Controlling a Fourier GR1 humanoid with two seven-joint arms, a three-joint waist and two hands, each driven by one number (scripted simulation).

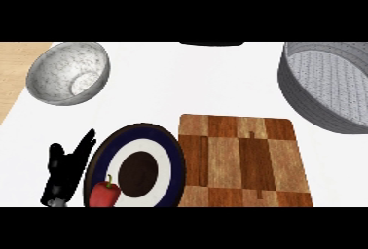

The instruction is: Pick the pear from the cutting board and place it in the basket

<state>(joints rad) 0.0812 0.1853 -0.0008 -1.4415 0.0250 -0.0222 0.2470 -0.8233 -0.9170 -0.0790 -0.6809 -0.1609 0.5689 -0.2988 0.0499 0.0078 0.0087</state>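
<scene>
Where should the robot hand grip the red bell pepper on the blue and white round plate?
Probably across the rounded body of the red bell pepper, below its thin green stem, too slim to hold. Come from the left: it sits at the left edge of the blue and white round plate, next to the black left robot hand.

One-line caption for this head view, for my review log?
Bare cutting board, grey basket upper right, red pepper on plate, left hand resting open.
</scene>
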